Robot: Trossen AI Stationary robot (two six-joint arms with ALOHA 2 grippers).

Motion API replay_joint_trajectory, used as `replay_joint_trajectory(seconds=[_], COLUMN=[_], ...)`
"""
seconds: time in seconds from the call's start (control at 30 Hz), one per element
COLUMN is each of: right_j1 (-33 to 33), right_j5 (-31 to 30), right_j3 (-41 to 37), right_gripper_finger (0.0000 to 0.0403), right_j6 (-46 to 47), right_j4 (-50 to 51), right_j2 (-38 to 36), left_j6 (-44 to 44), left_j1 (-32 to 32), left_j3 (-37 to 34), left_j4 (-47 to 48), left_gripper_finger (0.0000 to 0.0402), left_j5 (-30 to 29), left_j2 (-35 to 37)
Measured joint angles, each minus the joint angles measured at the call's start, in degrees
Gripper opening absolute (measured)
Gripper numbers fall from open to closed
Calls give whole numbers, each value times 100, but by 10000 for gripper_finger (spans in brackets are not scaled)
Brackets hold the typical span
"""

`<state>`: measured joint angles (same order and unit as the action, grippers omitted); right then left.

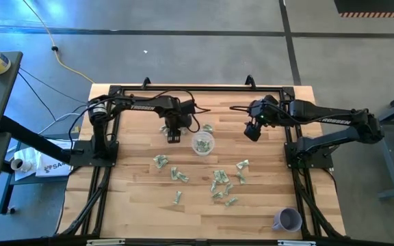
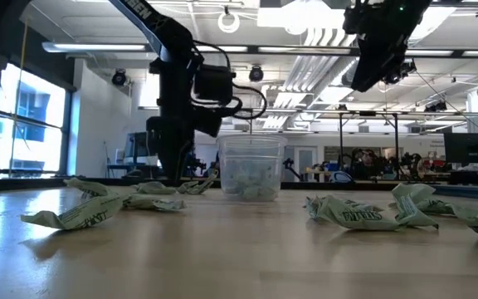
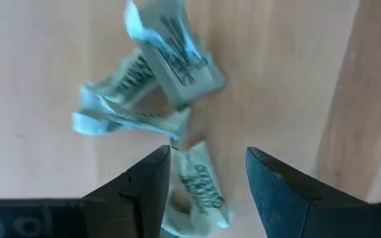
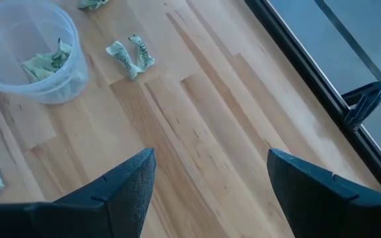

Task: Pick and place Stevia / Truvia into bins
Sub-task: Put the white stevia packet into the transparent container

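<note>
"trossen" is printed on both arms point(image 1: 144, 105).

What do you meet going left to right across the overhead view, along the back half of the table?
Left gripper over a packet → clear cup → right gripper.

Crinkled paper packets point(image 3: 177, 59), clear plastic cup point(image 4: 28, 49), matt wood table point(image 4: 204, 125)

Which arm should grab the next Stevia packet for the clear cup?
Left. The left gripper is open, low over the table with a Stevia packet between its fingers, beside the clear cup. The right gripper hangs open over bare wood.
</note>
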<state>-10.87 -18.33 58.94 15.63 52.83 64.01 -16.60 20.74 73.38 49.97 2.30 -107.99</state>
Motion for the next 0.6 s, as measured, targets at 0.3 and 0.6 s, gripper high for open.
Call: replay_joint_trajectory(seconds=[0.3, 0.6], right_j1=[0, 0], right_j5=[-45, -63], right_j3=[-24, -24], right_gripper_finger=[281, 281], right_j6=[84, 82], right_j4=[112, 134], right_j2=[-2, -2], left_j6=[23, 472], left_j1=[99, 100], left_j3=[-114, -544], left_j4=[23, 96], left_gripper_finger=[229, 229], left_j5=[505, 1032], left_j2=[-100, -58])
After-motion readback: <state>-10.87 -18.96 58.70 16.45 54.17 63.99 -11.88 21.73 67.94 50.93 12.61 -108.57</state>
